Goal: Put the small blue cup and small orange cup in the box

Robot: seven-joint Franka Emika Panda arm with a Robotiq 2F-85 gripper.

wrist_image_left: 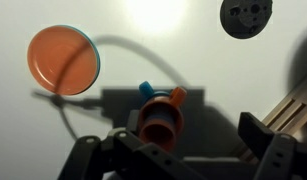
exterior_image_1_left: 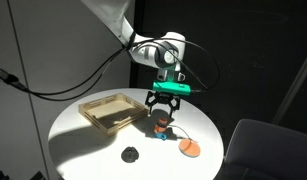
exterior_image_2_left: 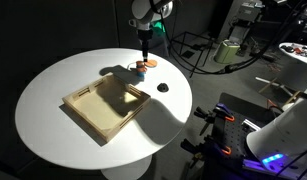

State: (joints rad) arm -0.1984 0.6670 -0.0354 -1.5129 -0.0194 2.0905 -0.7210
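A small orange cup (wrist_image_left: 160, 120) stands on the white table, with a blue handle and an orange handle showing behind it. The small blue cup (wrist_image_left: 146, 90) seems nested with it; only that blue part shows. My gripper (wrist_image_left: 193, 142) is open and hangs just above the cups, with the cups close to one finger and not gripped. In both exterior views the gripper (exterior_image_1_left: 163, 108) (exterior_image_2_left: 144, 50) hovers over the cups (exterior_image_1_left: 164, 124) (exterior_image_2_left: 139, 68). The wooden box (exterior_image_1_left: 96, 112) (exterior_image_2_left: 85, 110) lies flat beside them, and its edge shows in the wrist view (wrist_image_left: 296, 108).
A flat orange disc (wrist_image_left: 63, 59) (exterior_image_1_left: 189, 148) (exterior_image_2_left: 149, 64) lies near the cups. A small black round object (wrist_image_left: 246, 17) (exterior_image_1_left: 131, 154) (exterior_image_2_left: 162, 87) lies on the round white table (exterior_image_1_left: 73, 140). A cable trails from the arm.
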